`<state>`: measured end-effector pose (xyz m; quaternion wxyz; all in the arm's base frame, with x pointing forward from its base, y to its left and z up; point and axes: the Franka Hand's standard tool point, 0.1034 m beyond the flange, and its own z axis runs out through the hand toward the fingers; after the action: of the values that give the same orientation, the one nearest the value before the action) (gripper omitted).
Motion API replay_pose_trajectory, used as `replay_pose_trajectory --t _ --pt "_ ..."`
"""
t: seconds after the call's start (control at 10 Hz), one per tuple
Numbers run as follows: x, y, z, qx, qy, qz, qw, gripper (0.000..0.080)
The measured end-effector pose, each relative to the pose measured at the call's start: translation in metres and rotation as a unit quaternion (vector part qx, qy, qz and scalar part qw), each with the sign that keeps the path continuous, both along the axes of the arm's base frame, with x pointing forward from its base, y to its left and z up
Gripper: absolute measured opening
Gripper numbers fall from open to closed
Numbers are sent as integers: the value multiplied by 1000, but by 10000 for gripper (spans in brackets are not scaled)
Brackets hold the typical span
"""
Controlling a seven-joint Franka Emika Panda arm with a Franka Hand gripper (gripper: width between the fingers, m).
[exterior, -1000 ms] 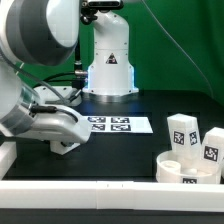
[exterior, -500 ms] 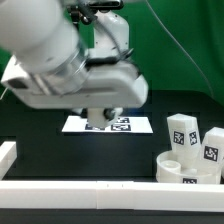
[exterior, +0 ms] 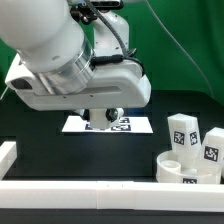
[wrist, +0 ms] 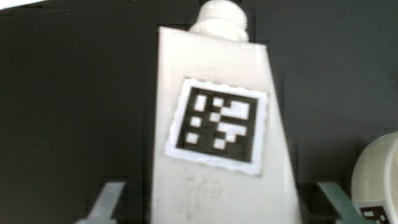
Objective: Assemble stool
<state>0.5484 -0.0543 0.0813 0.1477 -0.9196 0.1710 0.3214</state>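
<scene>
— Between the jaws of the pincer [wrist: 217, 196], what is seen?

— One leg [wrist: 214, 110] of the stool is seen in the wrist view, its tag [wrist: 221, 120] turned to the camera and a round peg at its far end. The pincer is closed on the leg and holds it above the bench.

— Where are the other parts kept?

— At the exterior view's right, near the front rail, the seat [exterior: 166, 171] is set on the bench [exterior: 50, 160], with two more legs [exterior: 181, 131] standing at it. The pincer's fingers show there below the arm, which hangs over the marker board [exterior: 140, 126].

— How should the step be done well?

— The leg is already grasped and lifted. The fingers [wrist: 111, 200] should be kept level with the leg's long sides and centred, so that both pads stay on it together. A one-sided touch could push it askew. The peg end is best left free for fitting into the seat.

— Is anything uncertain?

— No, the white curved edge [wrist: 381, 180] beside the leg is the seat's rim.
</scene>
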Motion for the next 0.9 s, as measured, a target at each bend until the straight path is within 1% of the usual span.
replay_pose_trajectory --t 0.1,0.2,0.3,0.4,0.5,0.6,0.8,0.9 --pt "5 8 8 -2 -9 5 1000 327" --pt "13 18 20 -7 -26 11 1000 327" --pt "17 28 31 -14 -29 8 999 327" --pt "29 33 35 -29 -66 8 997 327" --pt "32 30 32 -46 -108 1 993 327" --pt "32 29 32 -57 -133 -5 989 327" --pt "45 26 32 -85 -221 0 972 327" --pt "54 31 40 -101 -267 -2 958 327"
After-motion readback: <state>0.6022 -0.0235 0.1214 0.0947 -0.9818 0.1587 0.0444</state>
